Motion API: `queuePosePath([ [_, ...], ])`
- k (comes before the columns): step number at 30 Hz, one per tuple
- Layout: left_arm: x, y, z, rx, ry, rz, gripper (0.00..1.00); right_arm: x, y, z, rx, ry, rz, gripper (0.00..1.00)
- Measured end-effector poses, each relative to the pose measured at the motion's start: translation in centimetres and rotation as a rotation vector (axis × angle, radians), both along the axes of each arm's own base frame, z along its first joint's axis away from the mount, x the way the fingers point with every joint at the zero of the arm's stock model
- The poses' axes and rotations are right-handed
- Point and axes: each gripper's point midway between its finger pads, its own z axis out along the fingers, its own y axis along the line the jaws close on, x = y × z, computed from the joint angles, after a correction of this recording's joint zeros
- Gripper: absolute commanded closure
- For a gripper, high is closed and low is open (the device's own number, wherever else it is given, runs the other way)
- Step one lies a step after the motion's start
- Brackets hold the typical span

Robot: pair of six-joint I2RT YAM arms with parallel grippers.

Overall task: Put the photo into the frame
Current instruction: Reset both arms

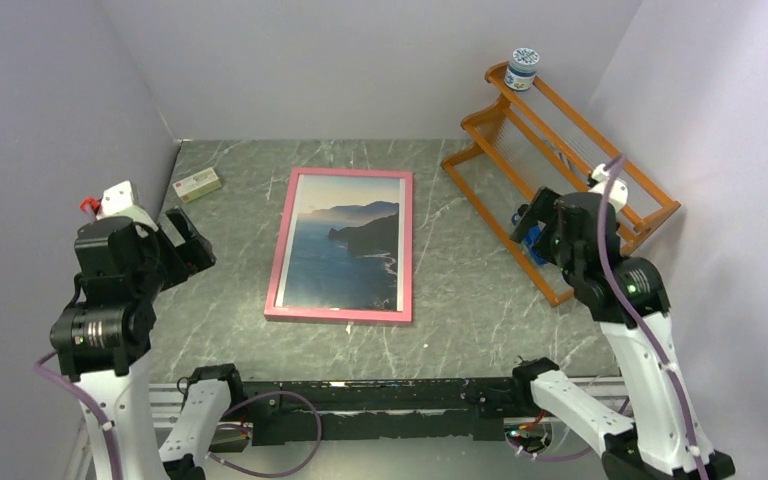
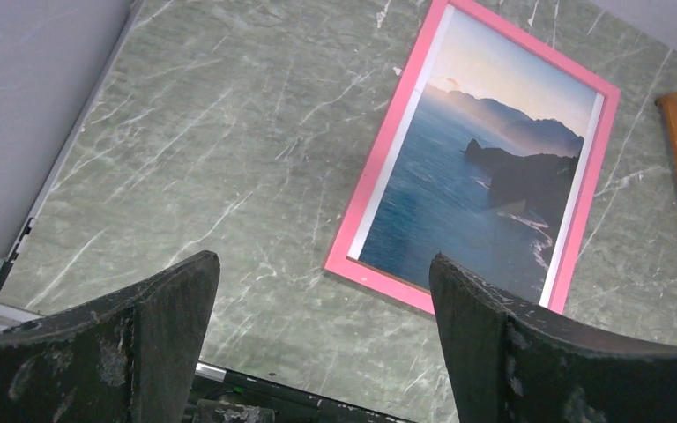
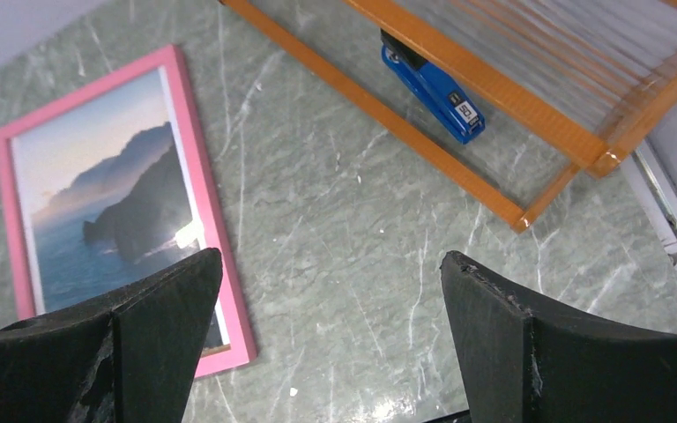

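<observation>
The pink frame (image 1: pixel 280 250) lies flat in the middle of the table. The photo (image 1: pixel 345 255) of a blue sea coast with dark hills lies inside it, picture side up. The frame (image 2: pixel 379 167) and photo (image 2: pixel 476 203) show in the left wrist view, and the frame (image 3: pixel 198 159) and photo (image 3: pixel 106 203) in the right wrist view. My left gripper (image 1: pixel 192 240) is raised at the left, open and empty, apart from the frame; it also shows in its wrist view (image 2: pixel 324 291). My right gripper (image 1: pixel 532 228) is raised at the right, open and empty; it also shows in its wrist view (image 3: pixel 331 291).
An orange wooden rack (image 1: pixel 560 150) stands at the back right with a blue-lidded jar (image 1: pixel 522 68) on top. A blue stapler (image 3: pixel 432 88) lies under the rack. A small flat box (image 1: pixel 196 184) lies at the back left. Grey walls close in the sides.
</observation>
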Motion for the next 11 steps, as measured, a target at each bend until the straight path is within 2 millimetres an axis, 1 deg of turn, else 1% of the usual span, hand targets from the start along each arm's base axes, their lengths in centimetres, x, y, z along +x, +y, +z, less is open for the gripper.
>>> queuePosePath([
  [2, -1.1, 0.0, 0.2, 0.004, -0.005, 0.007, 0.06, -0.6, -0.2, 0.6, 0.003, -0.028, 0.004, 0.01],
  [5, -2.0, 0.0, 0.0, 0.007, 0.008, 0.015, 0.06, -1.2, -0.5, 1.4, 0.002, -0.059, 0.008, 0.01],
  [7, -2.3, 0.0, -0.3, 0.005, 0.023, 0.016, 0.06, -1.2, -0.5, 1.4, -0.003, -0.062, 0.011, 0.01],
  [11, -2.6, 0.0, -0.6, 0.004, 0.038, 0.015, 0.06, -1.1, -0.6, 0.6, -0.015, -0.041, 0.013, 0.01],
])
